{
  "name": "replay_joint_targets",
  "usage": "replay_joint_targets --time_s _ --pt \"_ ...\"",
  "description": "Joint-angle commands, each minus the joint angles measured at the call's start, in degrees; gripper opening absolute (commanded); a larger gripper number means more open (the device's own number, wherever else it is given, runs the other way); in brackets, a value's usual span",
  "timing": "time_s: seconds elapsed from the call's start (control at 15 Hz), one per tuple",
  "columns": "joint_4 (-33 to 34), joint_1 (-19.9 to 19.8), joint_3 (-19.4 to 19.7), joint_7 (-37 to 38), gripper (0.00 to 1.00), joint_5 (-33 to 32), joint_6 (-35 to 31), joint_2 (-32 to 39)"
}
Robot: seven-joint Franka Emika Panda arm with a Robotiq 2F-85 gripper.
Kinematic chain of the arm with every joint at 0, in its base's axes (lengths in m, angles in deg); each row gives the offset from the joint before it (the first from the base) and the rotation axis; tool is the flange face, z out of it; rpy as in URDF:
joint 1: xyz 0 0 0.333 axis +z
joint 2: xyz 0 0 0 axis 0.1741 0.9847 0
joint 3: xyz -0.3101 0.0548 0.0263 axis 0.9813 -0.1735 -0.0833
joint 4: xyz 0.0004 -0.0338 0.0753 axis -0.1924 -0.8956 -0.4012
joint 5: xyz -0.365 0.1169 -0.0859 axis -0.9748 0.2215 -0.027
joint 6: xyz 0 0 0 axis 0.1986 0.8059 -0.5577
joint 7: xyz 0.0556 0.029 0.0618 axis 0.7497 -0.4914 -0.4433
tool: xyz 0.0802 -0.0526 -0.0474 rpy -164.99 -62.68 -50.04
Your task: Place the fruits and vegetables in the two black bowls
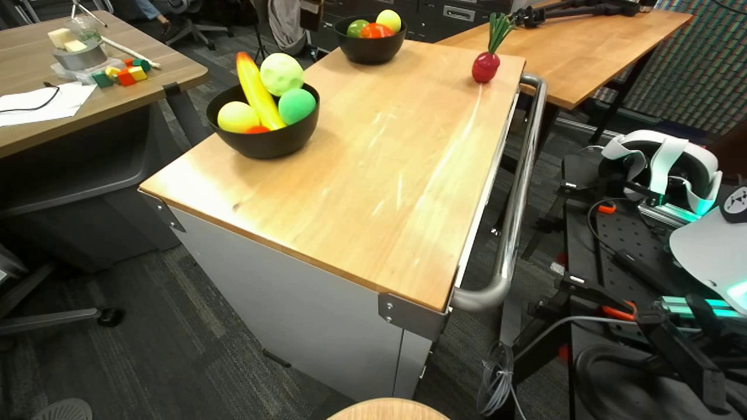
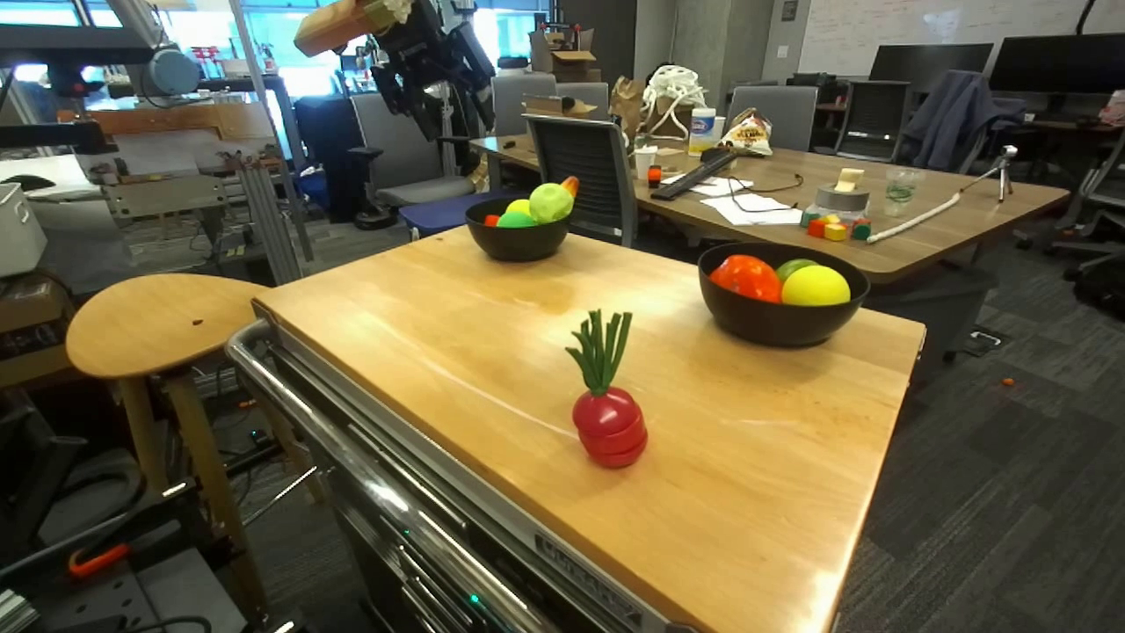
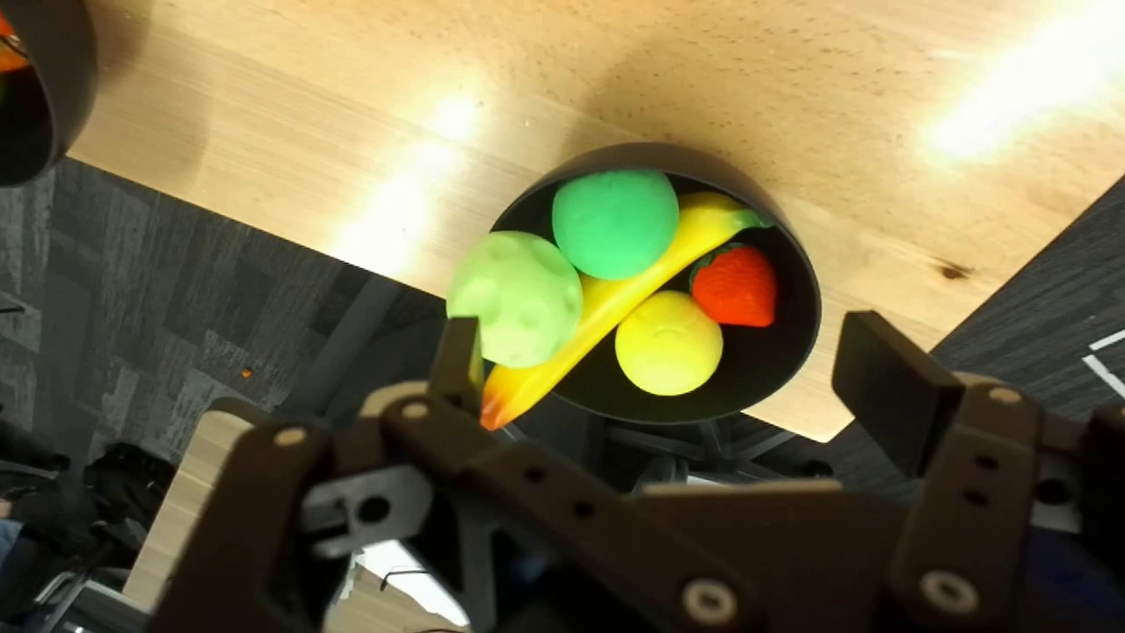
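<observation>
Wooden top (image 1: 373, 169) with fruit (image 1: 255, 87) in both black bowls (image 1: 268, 143) (image 1: 370, 51)

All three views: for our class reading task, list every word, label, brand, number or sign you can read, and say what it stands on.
None can be read for certain.
Badge on the handle side of the cart: lettering, too blurred.
White canister: label, too small.
Shiny bag: print, too blurred.
Whiteboard: faint writing, unreadable.
Black disc at an exterior view's right edge: white mark, no readable word.
Wrist view: no text seen.
</observation>
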Motion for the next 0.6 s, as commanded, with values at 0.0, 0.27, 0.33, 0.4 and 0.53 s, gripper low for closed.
replay_joint_targets --time_s 0.0,0.27,0.33,0.4,0.53 --pt "-3.5 0.5 -3.8 -1.6 1.00 -3.4 1.3 -6.7" --pt "-13.2 -1.7 -3.1 -2.9 1.00 2.2 -3.3 -18.8" --pt "-15.3 -2.8 -2.2 -0.9 1.00 4.1 -2.8 -21.2" --pt "-17.0 -4.2 -1.2 -0.8 1.00 5.5 -1.1 -23.2" --pt "-21.2 -6.9 1.4 -1.7 1.00 8.4 0.2 -26.9"
